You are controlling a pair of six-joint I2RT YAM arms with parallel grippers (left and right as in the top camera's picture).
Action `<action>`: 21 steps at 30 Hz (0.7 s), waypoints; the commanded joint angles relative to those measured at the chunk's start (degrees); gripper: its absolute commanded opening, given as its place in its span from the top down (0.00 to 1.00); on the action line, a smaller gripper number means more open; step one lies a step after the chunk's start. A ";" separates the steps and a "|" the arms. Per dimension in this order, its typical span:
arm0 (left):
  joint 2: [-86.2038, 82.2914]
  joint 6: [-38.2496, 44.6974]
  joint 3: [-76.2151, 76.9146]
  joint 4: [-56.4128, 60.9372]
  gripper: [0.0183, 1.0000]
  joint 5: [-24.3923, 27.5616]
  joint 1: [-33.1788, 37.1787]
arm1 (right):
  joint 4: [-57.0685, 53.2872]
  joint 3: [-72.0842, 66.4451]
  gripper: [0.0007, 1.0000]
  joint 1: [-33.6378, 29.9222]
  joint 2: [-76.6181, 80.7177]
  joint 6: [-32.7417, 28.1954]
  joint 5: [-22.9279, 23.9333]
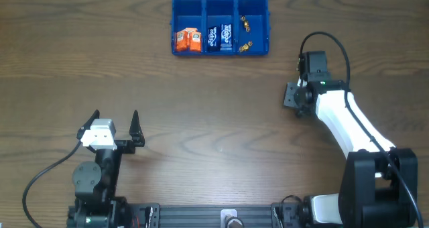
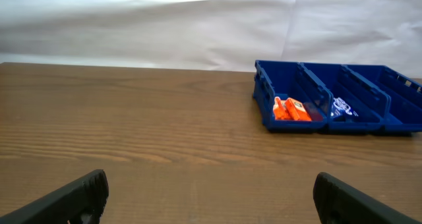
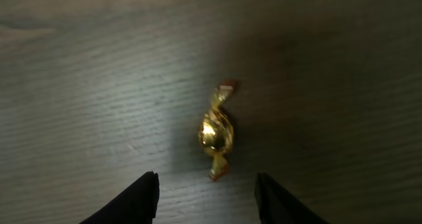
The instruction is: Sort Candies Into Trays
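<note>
gold candy [image 3: 216,135]: loose on the table [image 3: 79,85], straight ahead of the right gripper [image 3: 208,201], centred between the lines of its two fingers [image 3: 142,197], touching neither.
candy lie: twisted wrapper ends pointing along the approach line. Round body side-on to the fingers, so the closing line crosses the fat middle.
right gripper state: partly open, nothing held, gap well wider than the candy.
step in hand: judged as the pick of this piece, grip not yet made.
how to do it well: stay centred and go straight down until the fingertips flank the round body just off the wood. Close on the body, not the twist ends. Foil probably slick and the ball probably prone to roll, so squeeze slowly and avoid touching with one finger first. No wrist turn needed, by the look of it.
target: blue tray [image 1: 204,13], beyond the right gripper and off to its left. Compartment nearest the gripper holds gold candies [image 1: 244,47], the middle one blue candies [image 1: 220,37], the farthest orange candies [image 1: 188,40].
drop: clear the near wall before crossing, release low over the gold compartment.
left gripper [image 1: 112,124]: well off to the right gripper's left and back toward the bases, wide open, empty.
right wrist view adds: wrapper axis and centring against the fingers. Top view has the gripper body over that spot.
top view adds: route from gripper to tray, and which compartment takes which colour.
left wrist view adds: side-on look at the tray's wall height, useful for judging lift clearance.
</note>
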 commanded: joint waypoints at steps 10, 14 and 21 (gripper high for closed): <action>-0.31 0.83 -1.03 -2.03 0.00 0.98 0.20 | 9.51 -0.44 0.51 -2.01 9.92 0.98 -0.94; -0.31 0.83 -1.03 -2.03 0.00 0.98 0.20 | 9.62 -0.46 0.55 -2.01 11.13 0.96 -0.92; -0.31 0.83 -1.03 -2.03 0.00 0.98 0.20 | 7.96 -0.44 0.68 -1.88 12.28 0.98 -0.96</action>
